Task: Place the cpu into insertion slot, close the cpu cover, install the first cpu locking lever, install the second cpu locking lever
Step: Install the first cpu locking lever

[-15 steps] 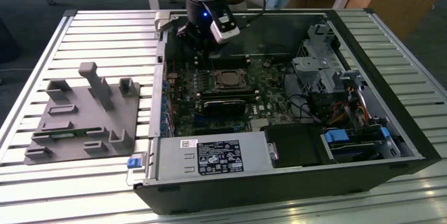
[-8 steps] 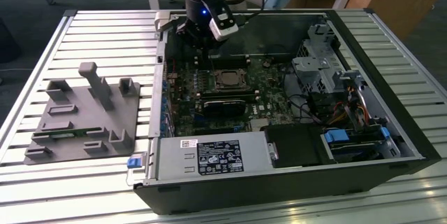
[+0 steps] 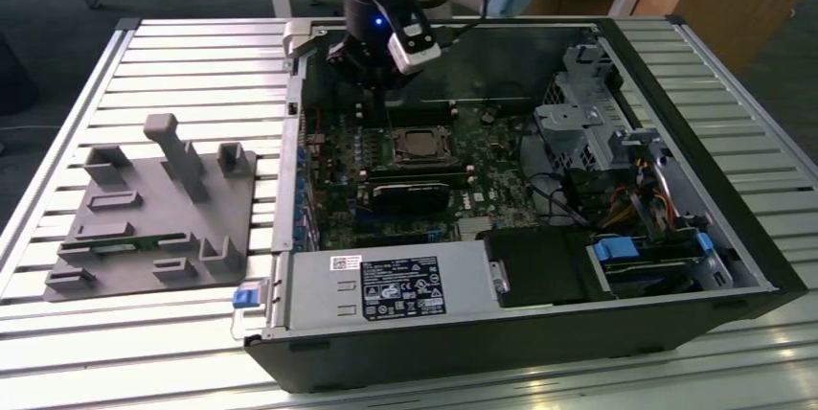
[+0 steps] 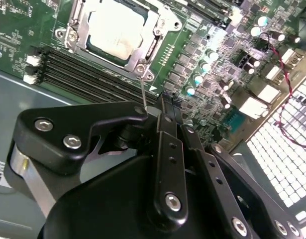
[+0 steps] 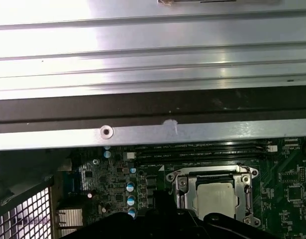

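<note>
The cpu lies flat in the insertion slot on the green motherboard. The cpu cover is down around it, its frame edging the silver top. A thin wire locking lever stands up from the socket's corner, right beside my fingertips. My gripper looks shut, its two fingers meeting in one narrow point. Whether they pinch the lever or only touch it is unclear. In the exterior view my gripper hangs just behind the socket. The first wrist view has the cpu and the cover past my dark gripper.
Memory slots run alongside the socket. A black card lies in front of it, and a power supply sits at the case's front. A drive cage is on the exterior view's right. A grey fixture plate lies outside the case.
</note>
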{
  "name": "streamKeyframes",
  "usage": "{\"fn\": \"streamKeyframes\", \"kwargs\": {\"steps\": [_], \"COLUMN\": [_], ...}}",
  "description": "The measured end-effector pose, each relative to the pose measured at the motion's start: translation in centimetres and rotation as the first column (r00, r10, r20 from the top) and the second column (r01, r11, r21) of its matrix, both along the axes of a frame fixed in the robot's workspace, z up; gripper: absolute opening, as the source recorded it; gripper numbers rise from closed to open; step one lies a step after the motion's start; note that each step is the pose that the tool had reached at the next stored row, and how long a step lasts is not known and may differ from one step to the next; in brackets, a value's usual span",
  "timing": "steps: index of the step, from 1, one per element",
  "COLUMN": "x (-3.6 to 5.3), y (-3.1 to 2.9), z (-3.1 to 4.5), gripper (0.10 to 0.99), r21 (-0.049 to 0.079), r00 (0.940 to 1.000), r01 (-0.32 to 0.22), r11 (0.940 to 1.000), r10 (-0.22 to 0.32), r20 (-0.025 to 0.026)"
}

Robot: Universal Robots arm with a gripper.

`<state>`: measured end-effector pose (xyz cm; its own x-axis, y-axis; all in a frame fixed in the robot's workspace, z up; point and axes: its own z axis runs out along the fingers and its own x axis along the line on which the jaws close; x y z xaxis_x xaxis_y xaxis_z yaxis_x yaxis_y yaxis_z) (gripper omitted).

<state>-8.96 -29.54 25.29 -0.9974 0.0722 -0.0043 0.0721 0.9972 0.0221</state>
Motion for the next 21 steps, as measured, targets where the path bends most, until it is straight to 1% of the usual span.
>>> {"fn": "streamKeyframes", "kwargs": {"steps": [2,4,5,8,9,13,15,17,21], "x": [0.16,0.13,0.01,-0.73,-0.84,-0.82,-0.61,-0.23,1.0], "y": [0.01,0.01,0.01,0.01,0.03,0.19,0.28,0.35,0.41], "z": [0.0,0.0,0.0,0.0,0.0,0.0,-0.01,-0.01,-0.01], "gripper": [0.106,0.106,0.106,0.106,0.106,0.106,0.106,0.106,0.106], "r21": [0.0,0.0,0.0,0.0,0.0,0.0,0.0,0.0,0.0], "r00": [1.0,1.0,1.0,1.0,1.0,0.9997,0.9996,0.9996,0.9995], "r01": [-0.001,-0.001,-0.001,-0.002,-0.002,-0.022,-0.026,-0.028,-0.03], "r11": [1.0,1.0,1.0,1.0,1.0,0.9997,0.9997,0.9996,0.9996], "r10": [0.001,0.001,0.001,0.002,0.002,0.022,0.026,0.028,0.03], "r20": [-0.0001,0.0002,0.0008,0.0052,0.0058,0.0059,0.0059,0.0058,0.0057]}}
